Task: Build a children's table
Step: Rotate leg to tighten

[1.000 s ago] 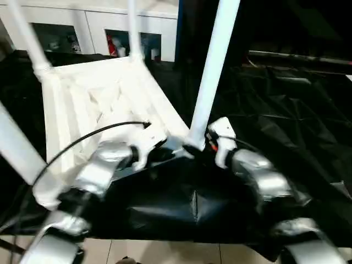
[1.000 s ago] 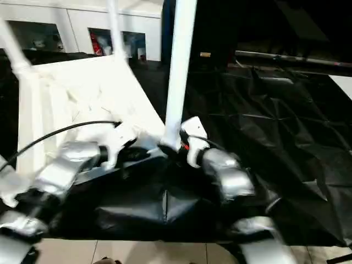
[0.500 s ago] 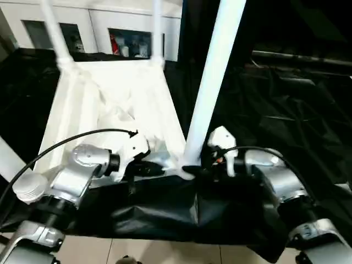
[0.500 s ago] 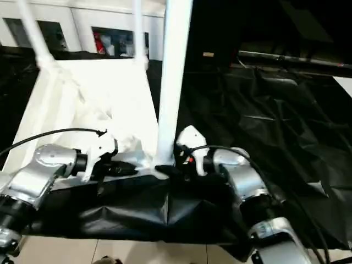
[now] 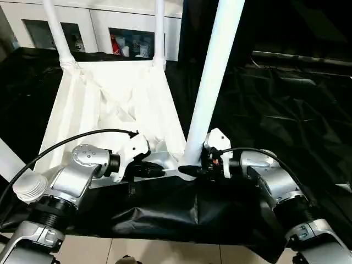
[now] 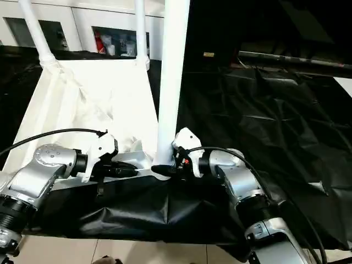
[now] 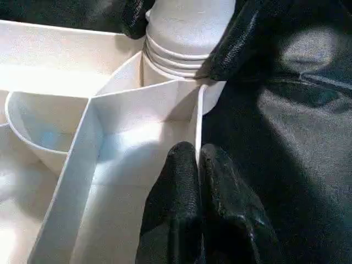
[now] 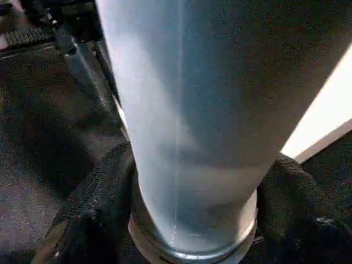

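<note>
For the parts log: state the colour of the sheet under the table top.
Black, glossy and creased sheet; clearest in the right eye view.

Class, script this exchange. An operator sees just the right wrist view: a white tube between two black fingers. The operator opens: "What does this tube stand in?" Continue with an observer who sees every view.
Observer: The long white tapered tube leg stands upright in a near corner socket of the white plastic rectangular table top, which lies ribbed underside up. The right gripper clasps the leg's base.
Operator: What is the other arm doing?
Observer: The left gripper is shut on the top's thin rim, right beside that socket.
Operator: Are any other legs fitted?
Observer: Two more white legs stand in the far corner sockets.
</note>
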Robot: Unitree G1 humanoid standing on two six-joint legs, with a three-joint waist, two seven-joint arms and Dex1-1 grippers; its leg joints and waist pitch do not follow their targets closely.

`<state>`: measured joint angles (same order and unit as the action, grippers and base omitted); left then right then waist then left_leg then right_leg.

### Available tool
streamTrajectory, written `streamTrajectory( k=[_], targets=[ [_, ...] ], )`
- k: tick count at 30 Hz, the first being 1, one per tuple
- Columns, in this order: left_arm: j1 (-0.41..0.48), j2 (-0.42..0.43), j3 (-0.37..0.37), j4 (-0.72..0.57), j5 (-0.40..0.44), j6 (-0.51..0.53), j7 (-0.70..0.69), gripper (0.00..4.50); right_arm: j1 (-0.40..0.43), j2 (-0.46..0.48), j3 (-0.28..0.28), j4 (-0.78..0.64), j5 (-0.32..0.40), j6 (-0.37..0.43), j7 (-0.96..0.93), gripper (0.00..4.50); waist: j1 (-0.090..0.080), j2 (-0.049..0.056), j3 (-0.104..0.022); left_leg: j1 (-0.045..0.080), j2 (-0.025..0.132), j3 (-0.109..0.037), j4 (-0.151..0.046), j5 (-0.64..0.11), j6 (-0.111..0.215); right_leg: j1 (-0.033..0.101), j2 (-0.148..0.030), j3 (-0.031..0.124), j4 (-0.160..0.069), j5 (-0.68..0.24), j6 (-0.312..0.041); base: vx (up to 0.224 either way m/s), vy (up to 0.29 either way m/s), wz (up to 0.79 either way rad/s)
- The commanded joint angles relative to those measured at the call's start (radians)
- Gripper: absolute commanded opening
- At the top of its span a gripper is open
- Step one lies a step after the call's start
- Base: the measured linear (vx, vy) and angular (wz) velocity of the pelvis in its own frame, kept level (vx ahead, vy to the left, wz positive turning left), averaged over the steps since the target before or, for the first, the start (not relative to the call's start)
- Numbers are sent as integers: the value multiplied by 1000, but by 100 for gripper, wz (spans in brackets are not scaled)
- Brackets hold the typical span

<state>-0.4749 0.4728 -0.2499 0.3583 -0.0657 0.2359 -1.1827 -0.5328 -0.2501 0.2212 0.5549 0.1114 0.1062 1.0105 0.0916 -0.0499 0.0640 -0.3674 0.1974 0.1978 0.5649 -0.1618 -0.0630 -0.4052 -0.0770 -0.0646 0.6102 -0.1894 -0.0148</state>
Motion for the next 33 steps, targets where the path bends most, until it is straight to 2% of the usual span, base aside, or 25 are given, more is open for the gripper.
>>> streamTrajectory(
  k=[1,2,3,7,8,10,12,13,15,17,18,21,22,24,27,29,30,33],
  targets=[
    [-18,-42,6,31,15,-8,81,0,-19,31,-47,61,-11,12,-134,269,-2,7,-53,15,39,-19,-65,-241,7,41,-69,52,-73,-215,-200,0,0,0],
    [-29,-65,13,60,26,-5,129,0,-25,60,-70,88,-10,21,-210,269,-6,7,-50,19,38,-21,-68,-278,-12,39,-71,52,-81,-289,-187,0,0,0],
    [-35,-78,17,71,30,-7,152,0,-27,75,-81,99,-9,29,-247,269,-7,5,-51,19,37,-22,-67,-282,-16,40,-72,51,-82,-306,-178,0,0,0],
    [-63,-136,29,114,42,7,247,0,-29,138,-121,141,-2,51,-393,268,-10,7,-51,21,37,-22,-68,-291,-20,35,-71,54,-85,-326,-161,0,0,0],
    [-74,-160,29,129,51,5,285,0,-31,166,-140,159,5,63,-455,268,-8,5,-51,20,36,-23,-69,-287,-21,37,-72,52,-86,-334,-155,0,0,0],
    [-108,-238,33,174,68,13,402,0,-34,245,-146,189,-10,53,-574,268,-11,9,-51,22,38,-22,-70,-291,-31,32,-71,54,-88,-328,-157,0,0,0],
    [-114,-252,35,184,70,14,421,0,-36,260,-146,195,-7,47,-572,268,-8,7,-55,20,36,-23,-68,-280,-24,37,-71,53,-85,-309,-152,0,0,0],
    [-120,-270,31,189,73,16,430,0,-37,283,-134,194,-11,29,-566,268,-7,11,-55,20,36,-21,-68,-275,-19,36,-71,54,-84,-294,-153,0,0,0],
    [-122,-279,26,189,74,16,427,0,-38,300,-124,191,-13,16,-555,268,-7,9,-55,17,35,-20,-67,-263,-9,38,-69,53,-83,-259,-156,0,0,0],
    [-117,-269,12,182,80,8,397,0,-39,305,-126,181,-9,-1,-539,268,-6,9,-55,17,34,-19,-67,-262,1,38,-69,53,-84,-265,-154,0,0,0],
    [-113,-261,10,179,80,5,386,0,-41,302,-132,179,-3,-5,-533,323,-6,10,-54,17,35,-20,-68,-268,1,38,-70,53,-86,-280,-151,0,0,0],
    [-104,-244,5,173,87,-3,369,0,-48,284,-139,176,3,-14,-508,337,-7,11,-54,17,36,-21,-69,-277,0,37,-70,53,-86,-286,-149,0,0,0],
    [-97,-236,4,165,88,-2,356,0,-54,266,-143,170,5,-25,-483,354,-8,12,-54,17,37,-21,-70,-285,-2,37,-70,53,-87,-286,-151,0,0,0],
    [-91,-231,3,159,87,-2,346,0,-55,239,-124,159,-7,-43,-437,373,-8,11,-54,16,37,-20,-69,-280,1,38,-69,53,-86,-279,-153,0,0,0],
    [-80,-210,-2,144,82,-8,313,0,-44,173,-87,108,-5,-39,-291,378,-6,8,-57,13,36,-19,-66,-249,15,43,-69,52,-81,-236,-163,0,0,0],
    [-71,-188,-4,130,73,-17,272,0,-32,115,-63,62,3,-32,-182,378,-3,6,-56,10,36,-16,-62,-218,40,46,-67,52,-78,-187,-172,0,0,0],
    [-60,-167,-8,109,59,-22,223,0,-27,70,-52,34,7,-25,-117,378,-2,4,-56,10,35,-15,-61,-210,48,45,-68,52,-78,-184,-175,0,0,0],
    [-42,-135,-17,73,37,-28,147,0,-23,16,-41,10,7,-14,-43,378,0,5,-57,11,37,-16,-60,-203,56,46,-68,50,-76,-195,-184,0,0,0]
  ],
)
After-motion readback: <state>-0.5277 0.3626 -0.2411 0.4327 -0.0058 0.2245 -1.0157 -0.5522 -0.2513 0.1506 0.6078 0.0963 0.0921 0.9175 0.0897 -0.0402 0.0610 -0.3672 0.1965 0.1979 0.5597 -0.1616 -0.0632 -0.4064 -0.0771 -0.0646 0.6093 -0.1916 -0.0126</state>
